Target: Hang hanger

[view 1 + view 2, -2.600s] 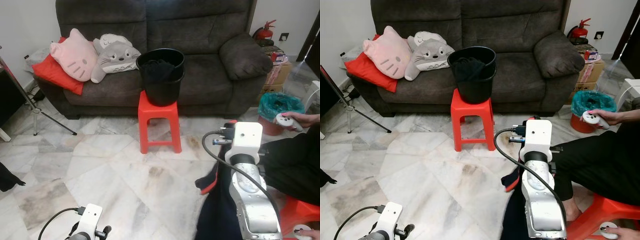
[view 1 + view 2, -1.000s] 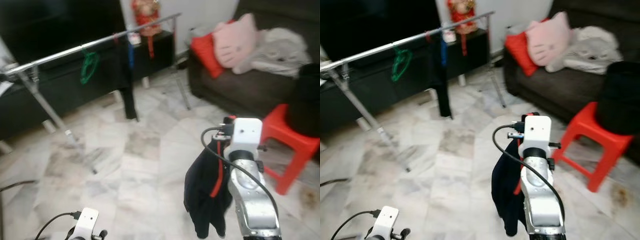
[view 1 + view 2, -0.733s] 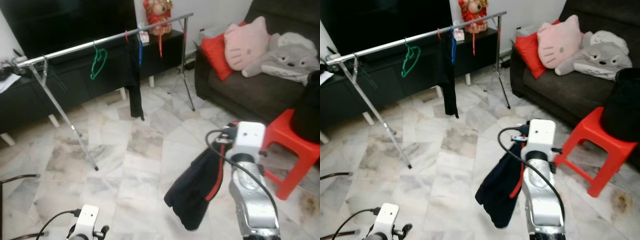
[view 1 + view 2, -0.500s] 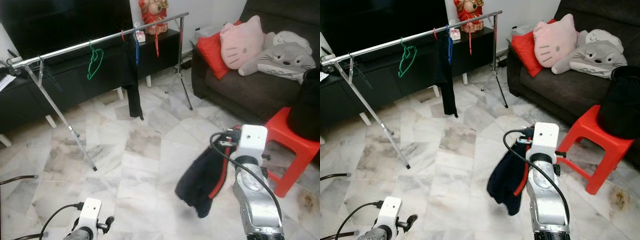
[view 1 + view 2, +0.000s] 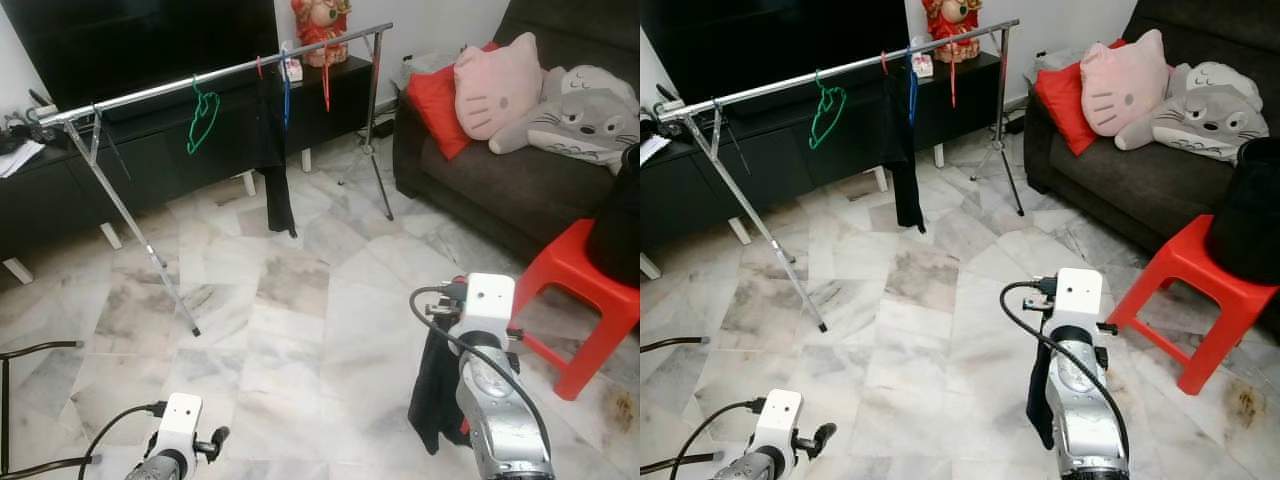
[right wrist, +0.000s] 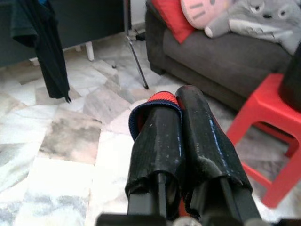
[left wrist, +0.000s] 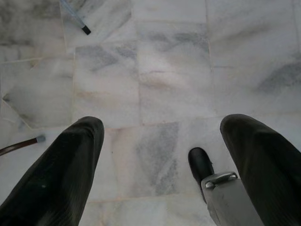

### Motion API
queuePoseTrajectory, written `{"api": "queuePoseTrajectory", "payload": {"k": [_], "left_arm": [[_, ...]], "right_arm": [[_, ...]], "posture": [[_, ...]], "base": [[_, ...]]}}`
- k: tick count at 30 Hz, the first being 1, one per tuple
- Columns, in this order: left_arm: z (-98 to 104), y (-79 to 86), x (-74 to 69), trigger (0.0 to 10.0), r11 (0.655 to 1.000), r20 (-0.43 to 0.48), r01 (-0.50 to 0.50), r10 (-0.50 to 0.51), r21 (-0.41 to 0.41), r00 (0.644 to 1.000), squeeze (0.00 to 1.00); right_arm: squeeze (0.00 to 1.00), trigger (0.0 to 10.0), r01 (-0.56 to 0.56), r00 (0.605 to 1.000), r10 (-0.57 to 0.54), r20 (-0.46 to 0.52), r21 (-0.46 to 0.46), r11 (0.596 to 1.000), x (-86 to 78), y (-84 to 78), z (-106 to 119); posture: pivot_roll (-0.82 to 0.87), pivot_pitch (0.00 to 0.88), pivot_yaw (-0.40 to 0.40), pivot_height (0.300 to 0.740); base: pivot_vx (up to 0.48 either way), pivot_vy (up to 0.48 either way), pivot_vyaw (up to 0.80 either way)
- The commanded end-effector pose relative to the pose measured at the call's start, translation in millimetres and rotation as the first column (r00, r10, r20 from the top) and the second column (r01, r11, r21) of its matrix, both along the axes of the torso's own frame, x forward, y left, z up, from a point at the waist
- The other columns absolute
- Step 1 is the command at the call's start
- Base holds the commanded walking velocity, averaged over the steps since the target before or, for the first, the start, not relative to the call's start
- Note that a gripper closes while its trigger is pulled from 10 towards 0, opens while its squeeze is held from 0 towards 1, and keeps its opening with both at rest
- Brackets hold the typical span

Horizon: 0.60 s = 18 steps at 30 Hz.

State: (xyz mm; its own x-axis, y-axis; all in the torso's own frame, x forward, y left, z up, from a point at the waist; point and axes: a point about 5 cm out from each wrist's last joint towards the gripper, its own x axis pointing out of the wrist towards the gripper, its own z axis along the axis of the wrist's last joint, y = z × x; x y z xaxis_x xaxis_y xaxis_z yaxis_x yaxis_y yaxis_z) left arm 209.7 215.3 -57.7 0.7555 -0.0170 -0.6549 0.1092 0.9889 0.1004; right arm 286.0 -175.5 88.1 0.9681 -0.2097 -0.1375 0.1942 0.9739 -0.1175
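A silver clothes rail [image 5: 215, 73] stands across the room, in front of me and to the left. On it hang a green hanger [image 5: 203, 115], a black garment [image 5: 272, 150] and blue and red hangers [image 5: 286, 80]. My right gripper [image 6: 178, 96] is shut on the red-and-blue edge of a dark garment [image 5: 437, 385]. That garment hangs straight down beside my right arm [image 5: 490, 370], well short of the rail. I cannot make out a hanger inside it. My left gripper [image 7: 162, 122] hangs low over the marble floor, its fingers [image 7: 70, 160] wide apart and holding nothing.
A dark sofa [image 5: 500, 190] with a red cushion and plush pillows [image 5: 497, 72] is on the right. In front of it a red stool [image 5: 585, 300] carries a black bucket [image 5: 1248, 195]. A black TV cabinet [image 5: 150, 150] runs behind the rail. A black chair leg [image 5: 35, 348] is at far left.
The view swung from the sofa round to the clothes rail. The dark garment swung out to the left on the way and now hangs straight down from my right gripper.
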Motion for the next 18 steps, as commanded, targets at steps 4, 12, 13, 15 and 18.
{"api": "queuePoseTrajectory", "payload": {"k": [4,12,13,15,18], "left_arm": [[2.4,5.2,1.1,10.0,1.000,0.016,-0.013,0.013,0.010,1.000,0.00],[3.1,3.7,2.8,10.0,1.000,0.020,-0.012,0.011,0.005,1.000,0.00],[3.0,3.5,2.5,10.0,1.000,0.020,-0.011,0.011,0.004,1.000,0.00],[2.9,3.3,2.3,10.0,1.000,0.020,-0.011,0.011,0.004,1.000,0.00],[3.1,2.8,2.6,10.0,1.000,0.023,-0.010,0.010,0.001,1.000,0.00]], "right_arm": [[0.00,10.0,-0.015,0.999,0.015,0.046,-0.001,1.000,-0.4,-0.9,3.9],[0.00,10.0,0.005,0.999,-0.006,0.035,0.013,1.000,-0.7,-7.2,-2.4],[0.00,10.0,0.006,0.999,-0.006,0.032,0.012,1.000,-1.0,-8.0,-3.7],[0.00,10.0,0.008,1.000,-0.008,0.028,0.011,1.000,-1.2,-8.9,-5.3],[0.00,10.0,-0.003,1.000,0.003,0.024,0.004,1.000,-1.5,-8.6,-6.4]], "posture": [[-0.11,0.000,0.059,0.740],[-0.11,0.000,0.057,0.740],[-0.11,0.000,0.056,0.740],[-0.11,0.000,0.055,0.740],[-0.10,0.000,0.053,0.740]], "base": [[0.260,0.000,0.80],[0.311,0.000,0.16],[0.330,0.000,0.00],[0.334,0.000,0.00],[0.349,0.000,0.00]]}}
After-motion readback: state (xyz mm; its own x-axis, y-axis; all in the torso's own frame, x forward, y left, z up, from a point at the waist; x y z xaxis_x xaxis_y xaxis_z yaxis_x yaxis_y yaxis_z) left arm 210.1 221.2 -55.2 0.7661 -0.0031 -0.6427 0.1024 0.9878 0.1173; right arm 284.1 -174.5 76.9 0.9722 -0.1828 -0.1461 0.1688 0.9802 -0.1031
